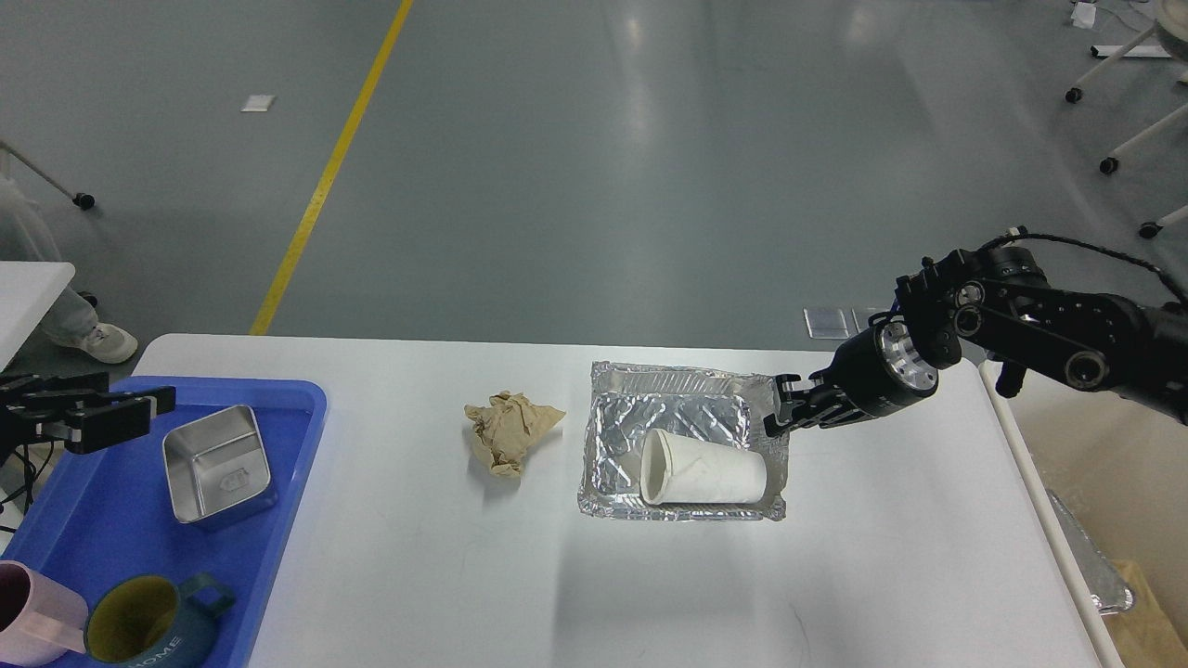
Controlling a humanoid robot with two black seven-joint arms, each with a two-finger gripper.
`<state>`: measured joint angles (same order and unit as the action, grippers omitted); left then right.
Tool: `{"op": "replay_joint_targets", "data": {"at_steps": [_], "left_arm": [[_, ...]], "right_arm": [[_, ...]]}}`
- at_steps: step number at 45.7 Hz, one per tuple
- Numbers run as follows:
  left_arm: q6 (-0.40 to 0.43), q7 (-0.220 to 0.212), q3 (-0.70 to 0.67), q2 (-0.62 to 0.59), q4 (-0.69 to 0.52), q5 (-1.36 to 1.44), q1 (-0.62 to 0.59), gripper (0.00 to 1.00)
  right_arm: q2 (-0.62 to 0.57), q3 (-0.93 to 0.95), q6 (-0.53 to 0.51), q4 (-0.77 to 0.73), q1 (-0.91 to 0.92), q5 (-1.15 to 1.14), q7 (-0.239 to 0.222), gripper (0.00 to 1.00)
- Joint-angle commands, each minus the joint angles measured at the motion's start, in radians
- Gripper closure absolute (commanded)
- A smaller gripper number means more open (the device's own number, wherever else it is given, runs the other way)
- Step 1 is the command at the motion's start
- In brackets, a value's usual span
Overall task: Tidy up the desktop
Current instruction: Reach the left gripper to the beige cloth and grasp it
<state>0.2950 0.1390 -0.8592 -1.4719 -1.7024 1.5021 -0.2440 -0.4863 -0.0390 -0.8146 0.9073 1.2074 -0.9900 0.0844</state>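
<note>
The white desktop (pixel 418 575) fills the lower view. On it lies a crumpled brown paper ball (pixel 510 429); held up over the desktop is a foil tray (pixel 682 378) that holds a white paper cup (pixel 705 478) on its side. My right gripper (pixel 778 416) comes in from the right and is shut on the foil tray's far right rim. My left gripper (pixel 139 417) is high at the left edge, over the far left corner of a blue tray (pixel 111 529). Its fingers point right, stand apart and hold nothing.
The blue tray holds a square steel box (pixel 218 464), a pink mug (pixel 32 622) and a dark teal mug (pixel 148 622). A bin with foil in it (pixel 1104 584) stands beyond the desktop's right edge. Grey floor with a yellow line lies behind.
</note>
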Motion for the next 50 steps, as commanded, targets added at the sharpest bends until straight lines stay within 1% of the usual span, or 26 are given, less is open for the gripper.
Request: {"op": "replay_joint_targets", "data": {"at_steps": [1, 8, 14, 16, 17, 23, 31, 36, 41, 50], "left_arm": [[-0.001, 0.031, 0.0, -0.033, 0.0, 0.018, -0.011, 0.24], [0.0, 0.033, 0.0, -0.033, 0.003, 0.046, -0.029, 0.24], [0.003, 0.034, -0.001, -0.002, 0.017, 0.044, -0.041, 0.23], [0.012, 0.036, -0.001, 0.025, 0.029, 0.044, -0.051, 0.23], [0.021, 0.037, 0.0, 0.074, 0.052, 0.043, -0.063, 0.22], [0.058, 0.053, 0.003, 0.176, 0.121, 0.044, -0.069, 0.22], [0.061, 0.06, 0.018, 0.288, 0.188, 0.05, -0.084, 0.21], [0.062, 0.057, 0.107, 0.361, 0.265, 0.035, -0.175, 0.22], [0.05, 0.044, 0.213, 0.415, 0.331, 0.029, -0.248, 0.21], [0.058, 0.044, 0.308, 0.573, 0.48, 0.027, -0.402, 0.21]], "right_arm": [[0.0, 0.001, 0.002, -0.001, -0.002, -0.001, 0.0, 1.0], [0.0, 0.002, 0.003, -0.002, -0.003, -0.001, 0.0, 1.0], [0.0, 0.002, 0.005, -0.004, -0.006, -0.001, 0.0, 1.0], [0.002, 0.002, 0.005, -0.004, -0.006, -0.001, 0.0, 1.0], [0.002, 0.002, 0.005, -0.005, -0.009, -0.001, 0.0, 1.0], [0.002, 0.002, 0.006, -0.005, -0.014, -0.001, 0.0, 1.0], [0.006, 0.002, 0.008, -0.007, -0.014, -0.001, -0.002, 1.0], [0.008, 0.002, 0.009, -0.008, -0.016, -0.001, -0.002, 1.0], [0.005, 0.002, 0.008, -0.008, -0.016, -0.001, -0.002, 1.0], [0.006, 0.002, 0.009, -0.01, -0.02, -0.001, -0.002, 1.0]]}}
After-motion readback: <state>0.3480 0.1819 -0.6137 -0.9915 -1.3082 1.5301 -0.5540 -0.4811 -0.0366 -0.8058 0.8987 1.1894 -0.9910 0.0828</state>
